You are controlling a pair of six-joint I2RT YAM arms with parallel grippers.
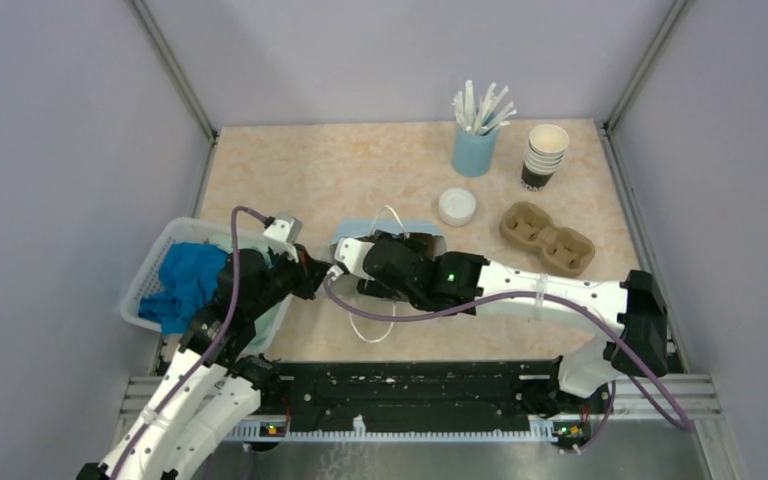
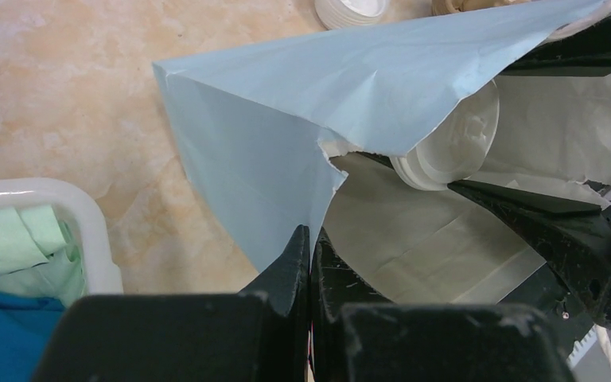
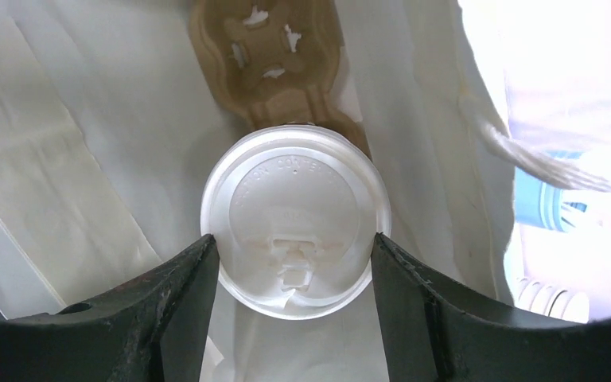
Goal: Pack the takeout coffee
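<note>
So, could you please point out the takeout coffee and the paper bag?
takeout coffee [image 3: 294,215]: right wrist view, centre of its lid.
paper bag [image 2: 247,155]: left wrist view, blue outer wall.

Only the lid of the coffee [image 3: 294,199] shows; its body is hidden below. From above, the bag [image 1: 422,230] and right gripper [image 3: 293,251] cover it entirely.

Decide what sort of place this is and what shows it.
Probably a robot test bench staged as a takeout coffee counter: a walled-in table with stacked paper cups, a cardboard cup carrier and a pot of straws.
</note>
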